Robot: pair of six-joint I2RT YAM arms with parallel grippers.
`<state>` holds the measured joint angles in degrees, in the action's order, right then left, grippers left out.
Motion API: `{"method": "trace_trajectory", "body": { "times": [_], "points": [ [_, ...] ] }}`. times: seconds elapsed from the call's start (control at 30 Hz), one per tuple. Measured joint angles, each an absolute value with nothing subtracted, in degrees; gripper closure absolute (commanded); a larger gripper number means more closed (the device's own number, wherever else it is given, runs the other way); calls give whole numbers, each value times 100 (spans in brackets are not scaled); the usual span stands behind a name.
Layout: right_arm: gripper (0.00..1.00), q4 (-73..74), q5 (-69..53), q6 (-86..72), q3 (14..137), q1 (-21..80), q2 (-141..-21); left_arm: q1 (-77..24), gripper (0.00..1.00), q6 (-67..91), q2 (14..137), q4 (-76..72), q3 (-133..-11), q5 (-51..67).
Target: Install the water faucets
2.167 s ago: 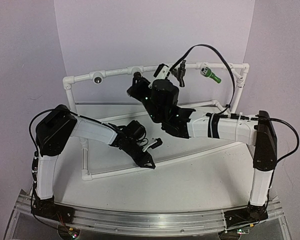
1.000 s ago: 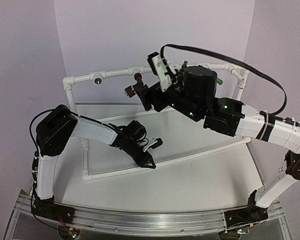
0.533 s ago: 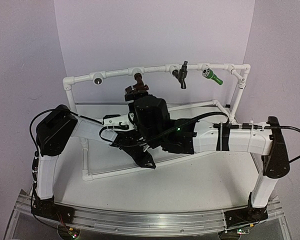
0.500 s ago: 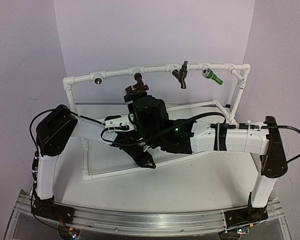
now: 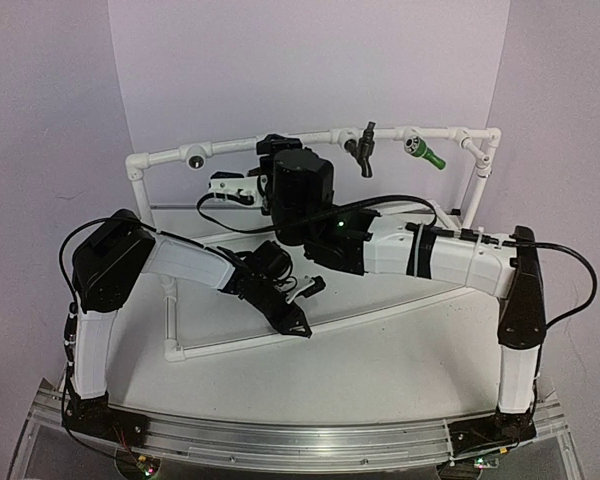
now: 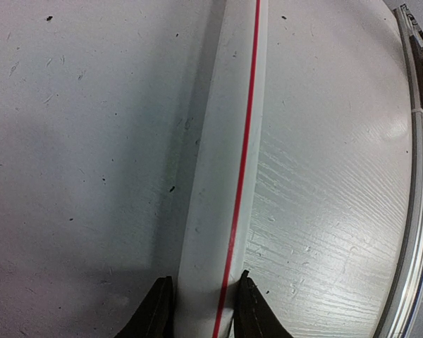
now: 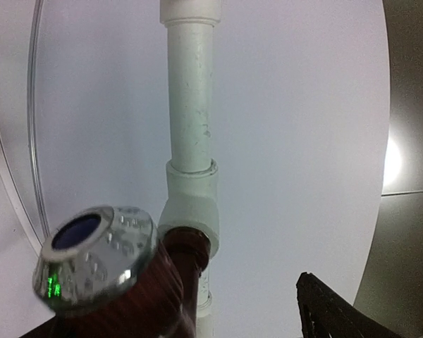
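Observation:
The black faucet [image 5: 361, 148] and the green faucet [image 5: 423, 152] hang from the top rail of the white pipe frame [image 5: 160, 155]. The reddish-brown faucet [image 7: 137, 299], with its silvery mouth [image 7: 95, 257], sits in a white tee socket [image 7: 191, 204]. In the top view it is hidden behind my right gripper [image 5: 274, 152]. That gripper [image 7: 190, 320] is open around the faucet. Its one visible finger [image 7: 331, 310] stands well apart from the faucet. My left gripper [image 5: 296, 326] [image 6: 201, 313] is shut on the frame's low front pipe [image 6: 218, 176], which carries a red line.
An open round tee socket [image 5: 194, 157] sits on the left part of the top rail. The right arm's cable [image 5: 230, 205] loops in front of the back pipes. The table top [image 5: 380, 370] lies inside and before the frame. A metal rail [image 5: 300, 435] runs along the near edge.
The right gripper rose a little, and now covers the reddish-brown faucet. The left arm has stayed still on the pipe.

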<state>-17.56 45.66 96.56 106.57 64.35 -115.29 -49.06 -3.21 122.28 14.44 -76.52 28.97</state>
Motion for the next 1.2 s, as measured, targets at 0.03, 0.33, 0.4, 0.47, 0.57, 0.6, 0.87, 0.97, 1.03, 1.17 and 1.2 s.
{"method": "trace_trajectory", "body": {
  "times": [0.03,0.33,0.4,0.47,0.57,0.6,0.87,0.97,1.03,1.17,1.2],
  "points": [
    [18,-1767,4564,9637,10707,6392,-11620,-4906,100,-321,12228,1444,-7653,2897],
    [68,-1774,4655,8805,11022,6340,-11880,-4906,100,-322,12228,1444,-7653,2899],
    [76,-1774,4653,8425,11032,6338,-11883,-4906,100,-322,12228,1444,-7653,2899],
    [82,-1790,4643,7910,11026,6336,-11889,-4906,100,-322,12230,1445,-7655,2901],
    [88,-1833,4636,7000,11026,6334,-11889,-4906,100,-322,12232,1449,-7659,2904],
    [90,-1846,4642,6660,11028,6331,-11890,-4906,100,-322,12232,1451,-7662,2906],
    [97,-1883,4634,2925,11044,6263,-11869,-4906,100,-322,12241,1476,-7682,2910],
    [97,-2006,4206,816,10550,6140,-11550,-4906,100,-322,12243,1483,-7684,2912],
    [93,-2173,3732,-654,10106,6021,-11268,-4906,100,-322,12242,1484,-7684,2912],
    [76,-2901,2985,-2760,9442,5815,-11025,-4906,100,-322,12243,1483,-7683,2912],
    [71,-3065,2844,-3091,9335,5783,-11004,-4906,100,-322,12243,1483,-7682,2910]
  ]
}}
